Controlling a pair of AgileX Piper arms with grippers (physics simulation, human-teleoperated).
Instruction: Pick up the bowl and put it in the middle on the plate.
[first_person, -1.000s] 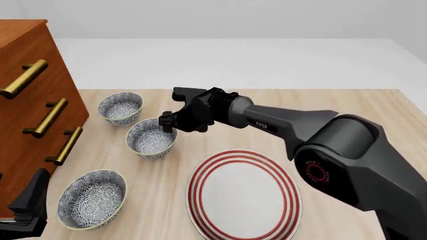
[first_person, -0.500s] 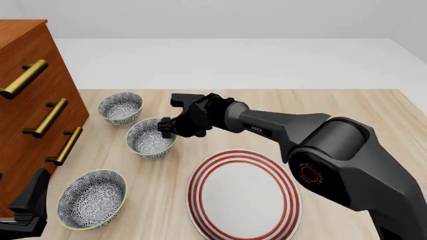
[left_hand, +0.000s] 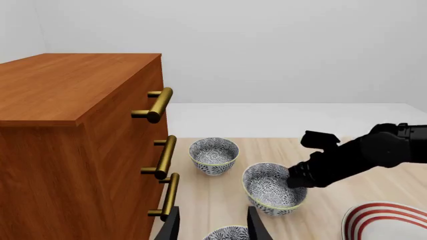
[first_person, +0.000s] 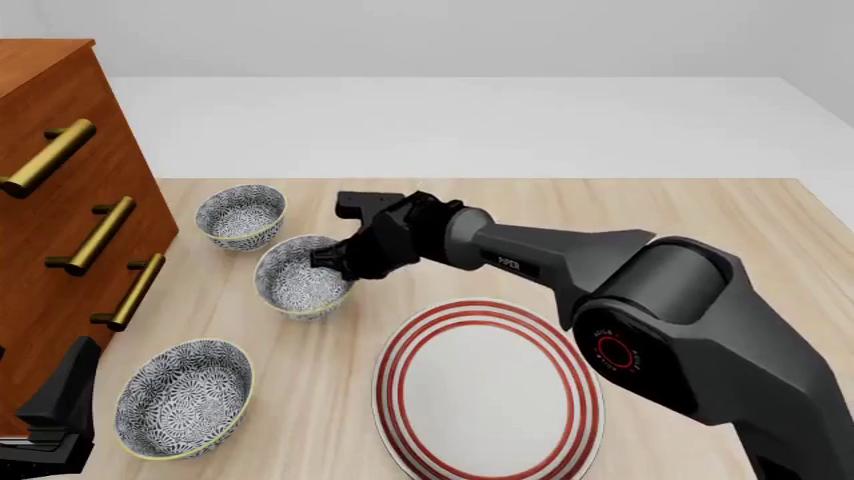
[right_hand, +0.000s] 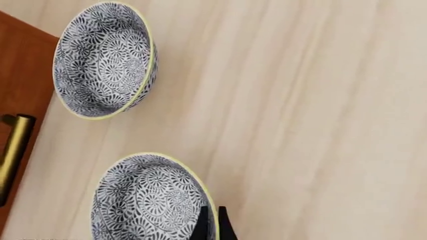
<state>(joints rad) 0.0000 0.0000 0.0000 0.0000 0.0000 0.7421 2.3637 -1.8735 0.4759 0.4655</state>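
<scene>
Of three blue-and-white floral bowls, the middle one, the bowl (first_person: 296, 280), stands on the table to the far left of the plate (first_person: 487, 390), a large white plate with red rings. My right gripper (first_person: 330, 258) reaches in from the right and is shut on the bowl's right rim. In the right wrist view its fingers (right_hand: 202, 226) pinch the yellowish rim of the bowl (right_hand: 147, 200). My left gripper (left_hand: 213, 227) hangs open and empty near the table's front left corner, just short of the nearest bowl (left_hand: 230, 234).
A wooden dresser (first_person: 54, 200) with brass handles stands along the left side. A look-alike bowl (first_person: 242, 215) sits farther back, another bowl (first_person: 184, 398) sits at the front left beside the left gripper (first_person: 54, 415).
The right gripper has moved left and down from beside the middle bowl onto its right rim. The left arm has not moved.
</scene>
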